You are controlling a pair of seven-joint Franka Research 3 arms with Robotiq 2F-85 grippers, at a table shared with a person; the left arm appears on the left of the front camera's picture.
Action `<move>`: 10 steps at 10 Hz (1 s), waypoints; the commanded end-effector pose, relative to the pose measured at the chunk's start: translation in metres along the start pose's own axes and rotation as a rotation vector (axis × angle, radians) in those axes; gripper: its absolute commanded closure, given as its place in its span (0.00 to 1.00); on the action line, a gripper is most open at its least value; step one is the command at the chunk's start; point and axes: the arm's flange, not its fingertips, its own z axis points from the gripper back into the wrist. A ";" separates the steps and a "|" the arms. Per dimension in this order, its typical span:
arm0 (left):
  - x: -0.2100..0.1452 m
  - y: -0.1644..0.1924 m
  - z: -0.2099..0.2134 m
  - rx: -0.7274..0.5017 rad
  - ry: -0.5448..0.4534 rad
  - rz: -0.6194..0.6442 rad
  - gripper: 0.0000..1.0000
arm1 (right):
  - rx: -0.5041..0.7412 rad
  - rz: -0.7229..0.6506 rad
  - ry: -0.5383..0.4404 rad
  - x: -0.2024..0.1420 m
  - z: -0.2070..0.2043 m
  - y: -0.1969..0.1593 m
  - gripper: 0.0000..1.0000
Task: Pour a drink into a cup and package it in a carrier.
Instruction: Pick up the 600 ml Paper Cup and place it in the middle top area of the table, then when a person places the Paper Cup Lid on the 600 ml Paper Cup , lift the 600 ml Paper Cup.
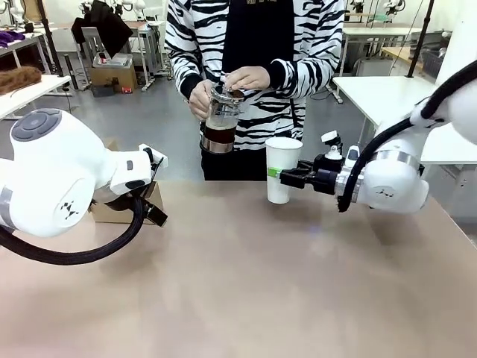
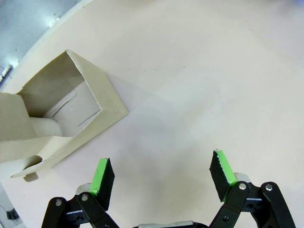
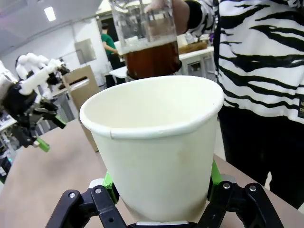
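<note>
The white paper cup (image 1: 281,168) stands upright at the table's far side, and my right gripper (image 1: 277,175) is shut on it from the right. Seen from the right wrist, the cup (image 3: 156,156) sits between the green pads (image 3: 109,182), and its inside looks empty. Behind and above it, a person's hands hold a clear glass jug (image 1: 221,119) of dark drink (image 3: 151,59). The brown cardboard carrier (image 2: 57,118) lies on the table to the left of my left gripper (image 2: 161,175), which is open with nothing between its fingers. In the front view the carrier (image 1: 123,211) is mostly hidden behind my left arm.
The person in a striped top (image 1: 253,67) stands at the table's far edge (image 1: 223,183). My left arm (image 1: 59,179) fills the left side. Bare tabletop (image 1: 253,283) stretches across the middle and front.
</note>
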 end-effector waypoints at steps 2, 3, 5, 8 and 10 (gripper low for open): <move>0.000 0.000 0.000 -0.002 -0.001 0.000 0.00 | -0.039 0.090 -0.051 -0.013 -0.021 -0.013 0.20; 0.000 0.000 0.000 -0.002 -0.001 0.000 0.00 | -0.038 0.107 -0.052 -0.015 -0.022 -0.017 0.20; 0.000 0.000 0.000 -0.002 -0.001 0.000 0.00 | -0.012 0.054 -0.023 -0.013 -0.015 -0.014 0.20; 0.000 0.000 0.000 -0.002 -0.001 0.000 0.00 | -0.012 0.054 -0.023 -0.013 -0.015 -0.014 0.20; 0.000 0.000 0.000 -0.002 -0.001 0.000 0.00 | -0.012 0.054 -0.023 -0.013 -0.015 -0.014 0.20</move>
